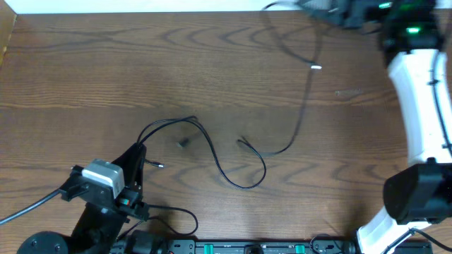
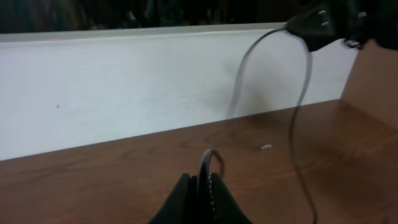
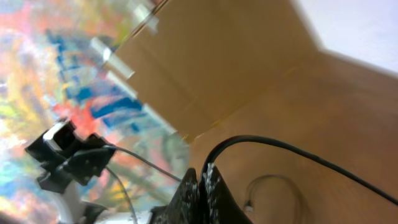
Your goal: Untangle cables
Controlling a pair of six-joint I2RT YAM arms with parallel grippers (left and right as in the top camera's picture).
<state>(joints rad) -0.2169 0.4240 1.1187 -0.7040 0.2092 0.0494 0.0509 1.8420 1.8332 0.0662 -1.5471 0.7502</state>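
Left pincer (image 2: 203,182) is clenched on one of the cables (image 1: 212,152). In the left wrist view a short bight of thin black cord is seen standing up just above the closed fingertips. Right pincer (image 3: 201,179) is likewise clamped on cord, which arcs out of its fingertips and away. In the overhead view the cables are recorded as slack on the desk (image 1: 106,70) between the two pincers. From the left pincer (image 1: 141,149) a loop runs outward and curls into a hook. From the right pincer (image 1: 330,11), up at the far edge, a strand hangs down and trails toward that hook. Whether the strands cross or merely meet there cannot be resolved. A loose white scrap (image 1: 316,67) is noted a little way on the near side of the right pincer, and a plug tip (image 1: 159,166) just beside the left pincer. Handling is judged as very light, limp and without stiffness, with a smooth jacket likely to slide through a loose grip. The plug joints are probably the weak points. A hold on the cord body just behind a plug is judged best, so that an end can be drawn out through the loop.
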